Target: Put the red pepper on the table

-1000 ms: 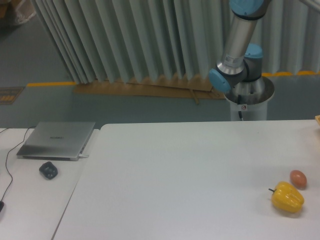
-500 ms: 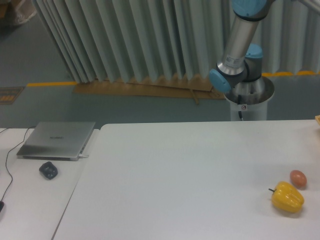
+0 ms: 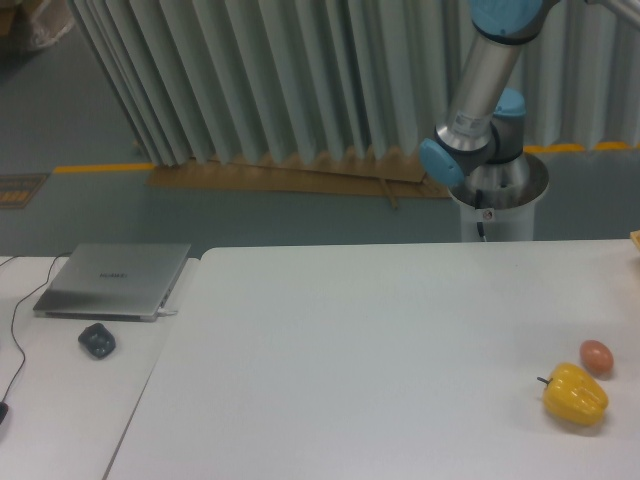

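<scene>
two things lie on the white bench (image 3: 380,350) at about four o'clock: a yellow pepper (image 3: 576,394) with a dark stem, and just beside it, toward two o'clock of it, a small orange-brown ball (image 3: 596,357). neither is the red pepper, which shows nowhere in this view. only the arm (image 3: 484,90) can be seen, its base at one o'clock behind the bench and its upper links running out past the top edge. the pincer is out of frame, so i cannot tell whether it is apart, together, or clamped on anything; the red pepper may be in it, but that is a guess.

the main risk, as i judge it, is in the landing spot. if the pepper comes down at four o'clock it could knock the ball, which looks ready to roll toward the near right edge. a rounded, glossy pepper let go too high could itself roll. the broad bare middle of the bench seems the safer target. a second desk (image 3: 60,400) at eight o'clock carries a laptop (image 3: 115,280), a mouse (image 3: 97,341) and a cable; setting the pepper there would miss the task.
</scene>
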You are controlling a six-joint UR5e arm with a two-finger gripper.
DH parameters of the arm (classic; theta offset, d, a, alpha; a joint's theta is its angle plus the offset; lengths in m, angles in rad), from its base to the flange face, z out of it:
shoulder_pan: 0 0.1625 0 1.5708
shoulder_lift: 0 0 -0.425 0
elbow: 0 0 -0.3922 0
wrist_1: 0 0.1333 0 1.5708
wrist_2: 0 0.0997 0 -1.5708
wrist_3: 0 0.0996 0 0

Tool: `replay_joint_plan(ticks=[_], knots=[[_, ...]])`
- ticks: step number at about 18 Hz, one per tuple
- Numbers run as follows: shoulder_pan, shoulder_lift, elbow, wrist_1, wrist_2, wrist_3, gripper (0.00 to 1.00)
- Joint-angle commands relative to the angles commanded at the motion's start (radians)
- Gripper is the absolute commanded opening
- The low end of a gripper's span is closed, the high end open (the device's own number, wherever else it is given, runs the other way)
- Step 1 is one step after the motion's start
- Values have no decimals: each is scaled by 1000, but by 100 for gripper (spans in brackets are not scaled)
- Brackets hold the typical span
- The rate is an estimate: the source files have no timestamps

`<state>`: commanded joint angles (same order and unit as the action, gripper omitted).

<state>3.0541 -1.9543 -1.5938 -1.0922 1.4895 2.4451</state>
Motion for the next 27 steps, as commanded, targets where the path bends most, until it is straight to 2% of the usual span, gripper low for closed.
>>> replay_joint_plan(ticks=[6,10,17,21,27], knots=[[6,12,-2,-20,-24,9,100],[6,43,0,-43,-28,8,100],[9,40,-2,-64,-11,46,100],[0,31,0,-71,83,80,100],[-20,15,-3,-101,80,84,100]])
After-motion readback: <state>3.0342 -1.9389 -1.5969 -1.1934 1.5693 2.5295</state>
